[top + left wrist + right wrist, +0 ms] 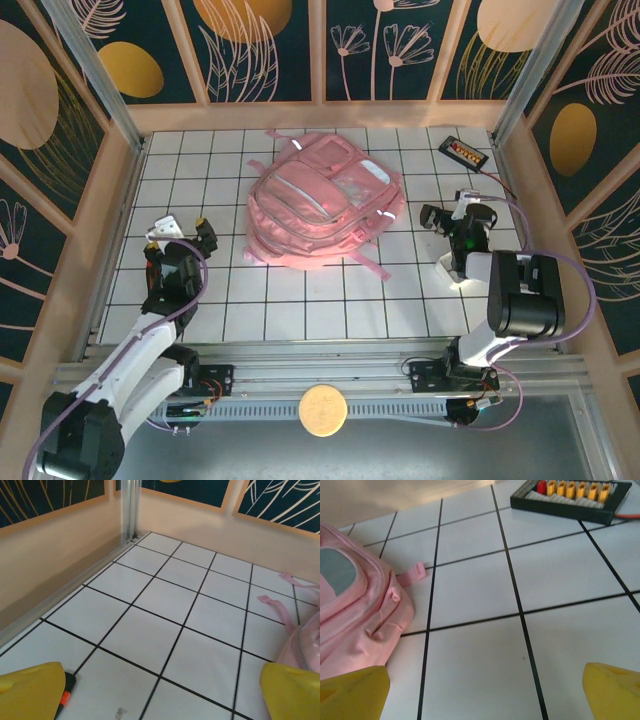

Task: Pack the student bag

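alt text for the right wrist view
A pale-pink student bag lies at left on a white tiled table, a black frame of orange beads at top right. The right pincer stands open, yellow fingertips in the bottom corners.

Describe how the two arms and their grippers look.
Both the left arm and right arm are white tubes with bulky black joints, each trailed by a looping purple cable. The left gripper and right gripper are mostly black, with yellow pads.

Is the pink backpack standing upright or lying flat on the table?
Lying flat. The student bag rests on the tiled table with its front pockets facing up towards the top camera.
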Controlling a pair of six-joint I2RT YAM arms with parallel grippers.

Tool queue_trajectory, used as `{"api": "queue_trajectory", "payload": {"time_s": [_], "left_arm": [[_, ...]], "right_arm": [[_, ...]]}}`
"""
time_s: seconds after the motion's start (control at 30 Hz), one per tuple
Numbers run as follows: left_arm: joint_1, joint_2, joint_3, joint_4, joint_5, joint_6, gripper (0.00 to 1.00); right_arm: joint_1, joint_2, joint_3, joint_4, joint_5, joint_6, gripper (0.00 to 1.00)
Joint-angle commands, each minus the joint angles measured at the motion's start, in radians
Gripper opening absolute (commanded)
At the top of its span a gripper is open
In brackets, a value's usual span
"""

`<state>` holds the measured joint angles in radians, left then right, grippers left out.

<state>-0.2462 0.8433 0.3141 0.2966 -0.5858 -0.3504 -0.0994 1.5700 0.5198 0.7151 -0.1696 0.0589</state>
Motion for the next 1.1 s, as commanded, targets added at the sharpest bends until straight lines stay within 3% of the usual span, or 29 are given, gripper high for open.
{"api": "queue_trajectory", "payload": {"time_s": [0.0, 0.23, 0.43, 0.8, 1.07], "left_arm": [[0.043, 0.08, -0.059, 0.255, 0.003, 0.092, 0.99], [0.126, 0.377, -0.03, 0.462, 0.112, 0.15, 0.99], [0.156, 0.525, 0.035, 0.524, 0.196, 0.196, 0.99], [0.22, 0.656, 0.129, 0.584, 0.353, 0.238, 0.99], [0.24, 0.647, 0.006, 0.805, 0.473, 0.275, 0.99]], "right_arm": [[-0.008, 0.02, -0.004, 0.09, -0.017, 0.008, 0.99], [-0.011, 0.052, 0.022, 0.089, -0.036, -0.005, 0.99], [-0.011, 0.07, 0.047, 0.057, -0.046, -0.008, 0.99], [-0.011, 0.071, 0.049, 0.055, -0.061, -0.013, 0.99], [-0.012, 0.067, 0.043, 0.064, -0.071, -0.017, 0.99]]}}
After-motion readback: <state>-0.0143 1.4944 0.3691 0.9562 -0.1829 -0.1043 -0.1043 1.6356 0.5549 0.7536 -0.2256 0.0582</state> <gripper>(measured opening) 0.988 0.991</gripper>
